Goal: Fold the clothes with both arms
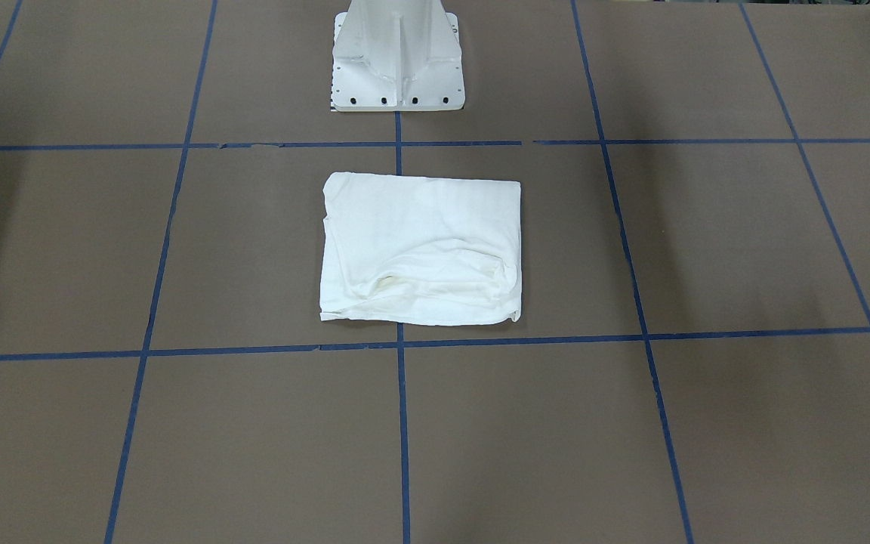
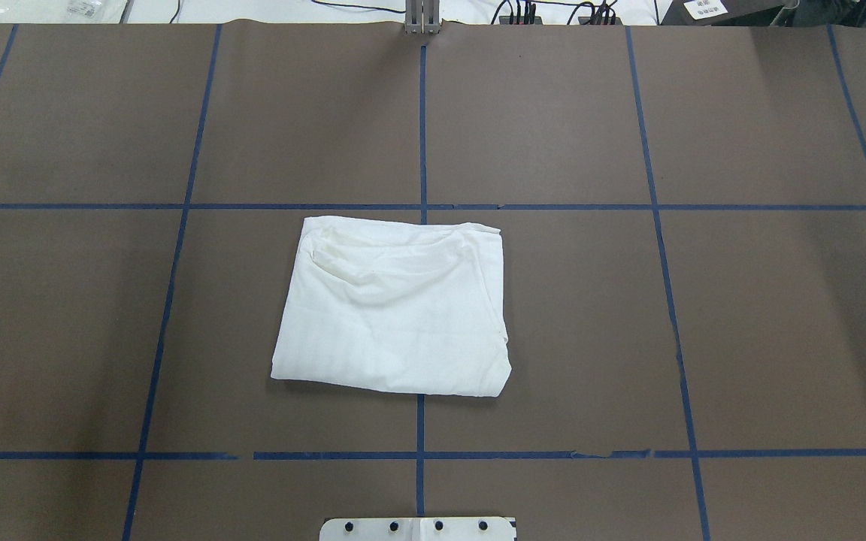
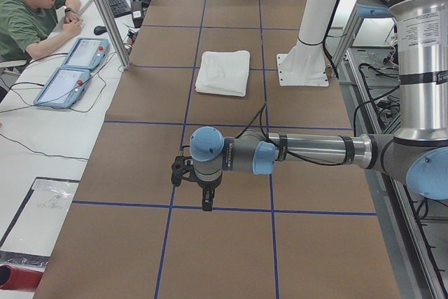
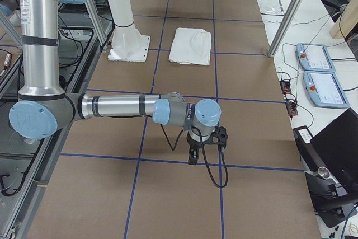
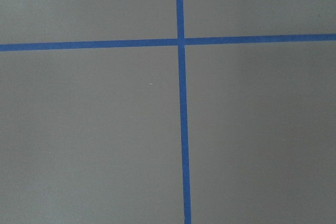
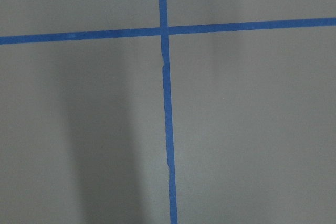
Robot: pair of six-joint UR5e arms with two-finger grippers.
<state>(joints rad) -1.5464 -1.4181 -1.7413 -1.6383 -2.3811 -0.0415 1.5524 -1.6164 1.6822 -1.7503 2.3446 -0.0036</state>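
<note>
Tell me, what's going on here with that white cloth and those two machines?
Two robot arms are meant to fold this white T-shirt. It lies folded into a rectangle in the middle of the table, near the white pedestal. Nothing touches it: the left end effector and the right end effector hang above the table at opposite ends, well away.

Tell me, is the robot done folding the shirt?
Looks done: the shirt lies folded in a tidy rectangle on the table. Nothing is in hand; the left gripper and right gripper hang far from it. Left: maybe smoothing its rumpled edge.
</note>
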